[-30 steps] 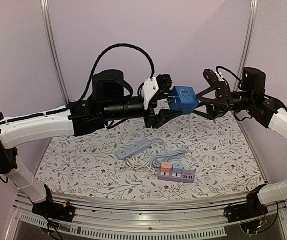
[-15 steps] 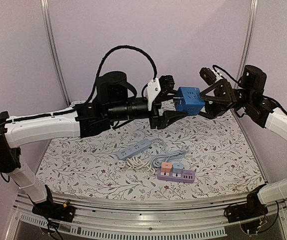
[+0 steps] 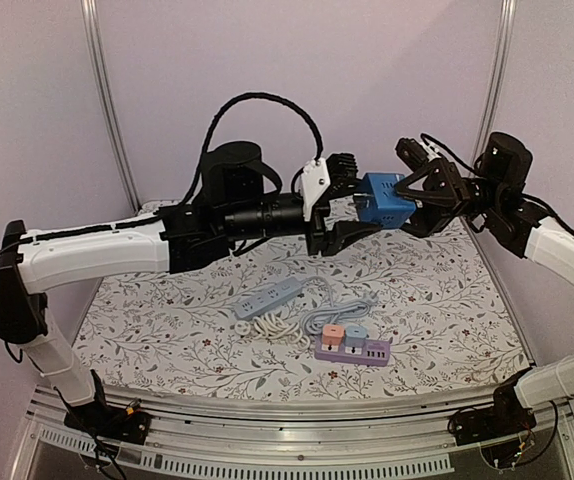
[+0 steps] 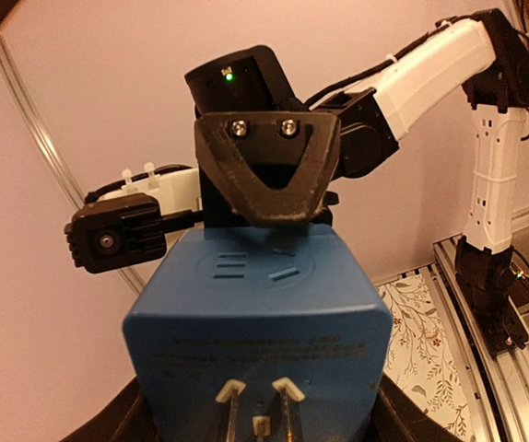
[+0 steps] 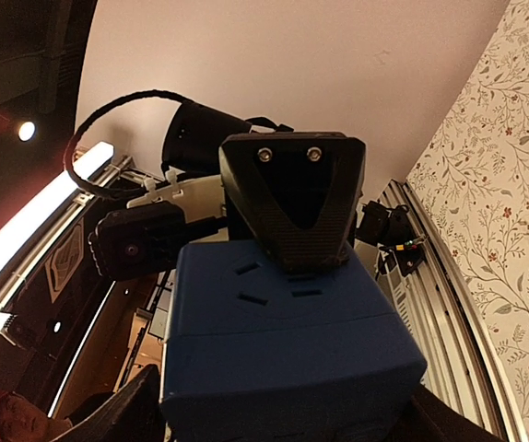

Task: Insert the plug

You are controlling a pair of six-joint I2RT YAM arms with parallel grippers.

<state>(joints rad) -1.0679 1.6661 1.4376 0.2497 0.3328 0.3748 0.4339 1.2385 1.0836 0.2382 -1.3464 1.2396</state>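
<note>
while the blue plug cube hangs in the air at the upper centre of the frame, the left end effector and the right end effector both look clamped on it from opposite sides, its prongs bare, so insertion seems not yet begun. the grey power strip and the purple power strip lie well below at lower centre on the floral counter, with lilac walls behind.

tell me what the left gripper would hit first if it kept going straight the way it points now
The blue adapter cube, which sits between the left gripper's fingers. Right behind the cube is the right gripper, facing it from the opposite side, so there looks to be no free travel ahead.
</note>
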